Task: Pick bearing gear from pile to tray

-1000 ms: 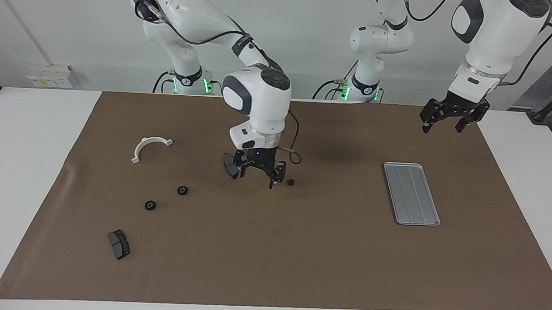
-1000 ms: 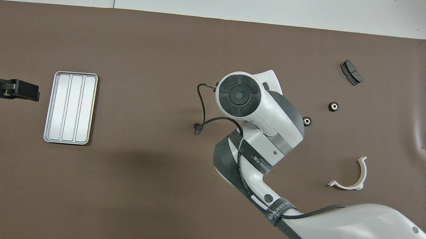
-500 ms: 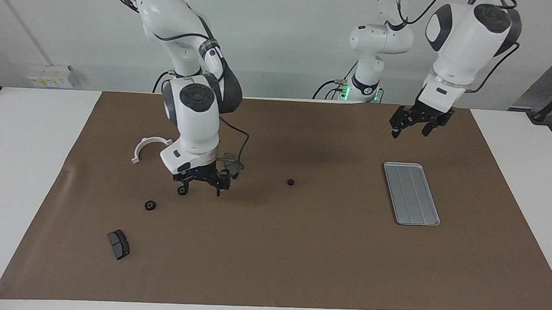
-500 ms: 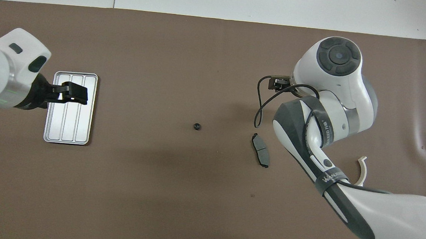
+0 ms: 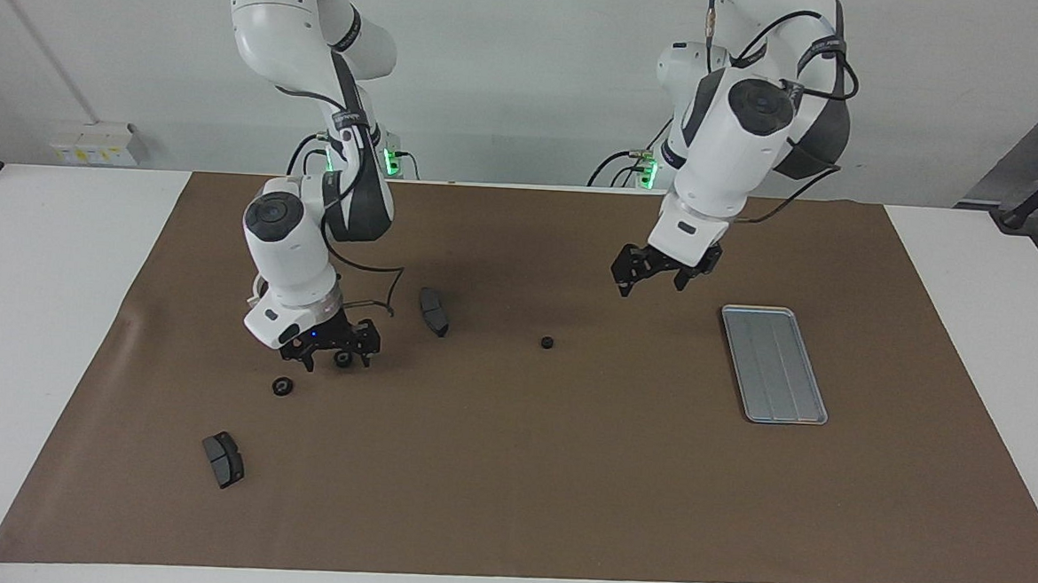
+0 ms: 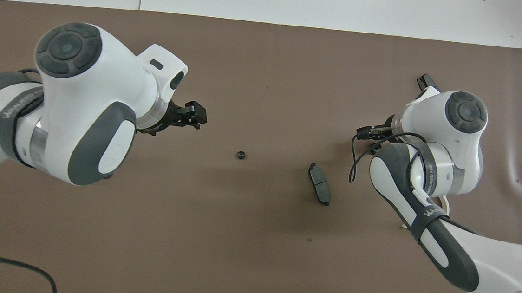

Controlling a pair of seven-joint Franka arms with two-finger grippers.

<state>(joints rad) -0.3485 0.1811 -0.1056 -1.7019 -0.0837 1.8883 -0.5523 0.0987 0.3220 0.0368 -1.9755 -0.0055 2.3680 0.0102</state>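
The pile's parts lie spread on the brown mat. One black ring (image 5: 343, 360) sits between the fingers of my right gripper (image 5: 335, 364), which is open and low over it. A second ring (image 5: 281, 387) lies just beside it, farther from the robots. A smaller black ring (image 5: 547, 342) lies alone mid-mat and also shows in the overhead view (image 6: 241, 154). My left gripper (image 5: 659, 279) is open and empty in the air between that small ring and the silver tray (image 5: 773, 364). The left arm hides the tray in the overhead view. The white bracket is mostly hidden by the right arm.
One dark brake pad (image 5: 433, 311) lies between the right gripper and the small ring, and shows from overhead (image 6: 319, 190). Another brake pad (image 5: 223, 459) lies farthest from the robots, toward the right arm's end. The brown mat (image 5: 509, 486) covers the white table.
The right gripper moved from mid-mat toward the right arm's end and came down around a ring. The left gripper swung from the tray's end toward the middle and lower.
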